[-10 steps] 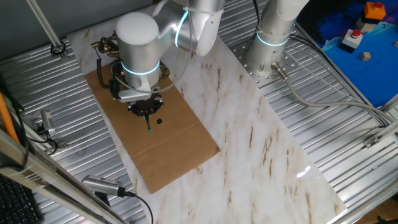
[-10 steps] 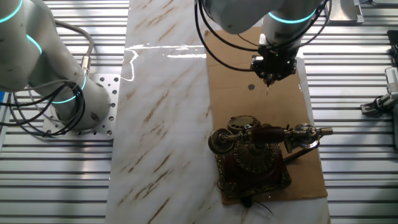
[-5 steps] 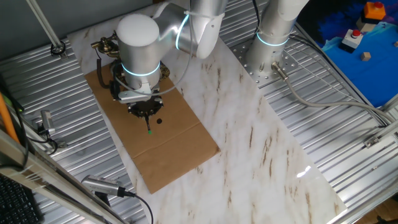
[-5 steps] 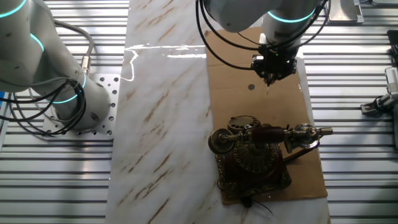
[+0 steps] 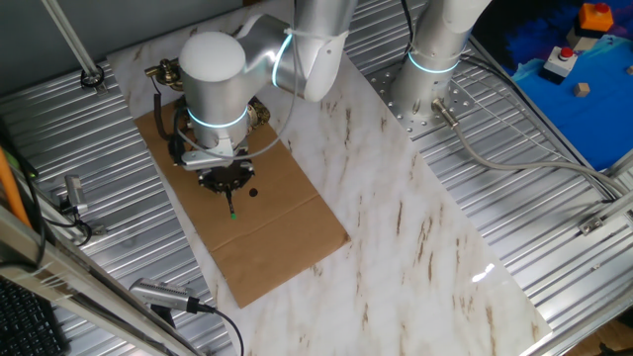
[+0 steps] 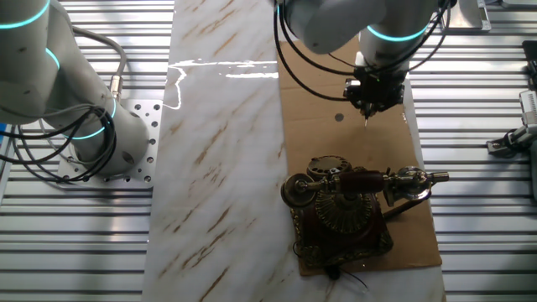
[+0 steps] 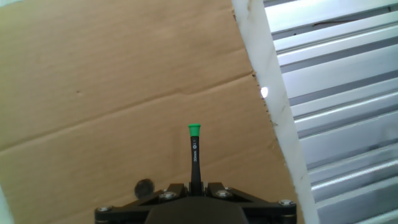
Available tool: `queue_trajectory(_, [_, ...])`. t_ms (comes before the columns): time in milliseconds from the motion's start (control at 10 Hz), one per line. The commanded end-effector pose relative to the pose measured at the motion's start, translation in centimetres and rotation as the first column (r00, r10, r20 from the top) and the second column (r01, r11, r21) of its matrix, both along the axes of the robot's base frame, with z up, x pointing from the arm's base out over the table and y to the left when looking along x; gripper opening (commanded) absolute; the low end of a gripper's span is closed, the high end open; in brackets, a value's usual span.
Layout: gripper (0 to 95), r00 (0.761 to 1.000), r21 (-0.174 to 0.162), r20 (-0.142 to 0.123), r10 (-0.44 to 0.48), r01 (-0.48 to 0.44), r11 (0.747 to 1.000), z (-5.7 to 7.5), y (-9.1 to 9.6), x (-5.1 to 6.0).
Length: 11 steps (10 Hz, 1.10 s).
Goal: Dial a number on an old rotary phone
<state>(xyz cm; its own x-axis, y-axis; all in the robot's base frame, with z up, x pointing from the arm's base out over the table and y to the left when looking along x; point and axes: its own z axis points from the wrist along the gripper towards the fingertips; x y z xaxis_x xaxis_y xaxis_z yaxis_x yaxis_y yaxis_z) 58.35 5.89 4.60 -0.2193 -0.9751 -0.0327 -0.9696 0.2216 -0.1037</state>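
The old rotary phone (image 6: 342,211) stands on the brown cardboard sheet (image 6: 312,138): dark red-brown body, gold trim, round dial (image 6: 330,167), handset (image 6: 369,179) across the top. In one fixed view it is mostly hidden behind the arm, with only its gold end (image 5: 166,70) showing. My gripper (image 6: 367,107) hovers over the cardboard beyond the dial, apart from the phone, shut on a thin black green-tipped stick (image 7: 194,155). The stick points down at bare cardboard (image 7: 93,93). The gripper also shows in both fixed views (image 5: 226,186).
The cardboard lies on a marble-patterned tabletop (image 5: 396,198) with ribbed metal (image 6: 487,235) around it. A small dark round spot (image 5: 253,192) is on the cardboard near the stick tip. A second arm's base (image 6: 92,126) stands at the left. The cardboard edge (image 7: 252,74) is near.
My gripper with the stick has shifted slightly sideways over the cardboard, toward its edge. The phone has not moved.
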Motion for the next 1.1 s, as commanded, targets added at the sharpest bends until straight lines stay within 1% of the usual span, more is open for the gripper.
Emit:
queue_trajectory(100, [0.0, 1.0, -0.005, -0.001, -0.004, 0.004, 1.0, 0.15, 0.02, -0.17])
queue_trajectory(500, [0.0, 1.0, -0.008, 0.002, -0.02, 0.02, 1.0, 0.15, 0.02, -0.17])
queue_trajectory(700, [0.0, 0.999, -0.009, 0.01, -0.035, 0.035, 0.999, 0.15, 0.02, -0.17])
queue_trajectory(1100, [0.0, 1.0, -0.014, 0.01, -0.021, 0.021, 1.0, 0.15, 0.02, -0.17])
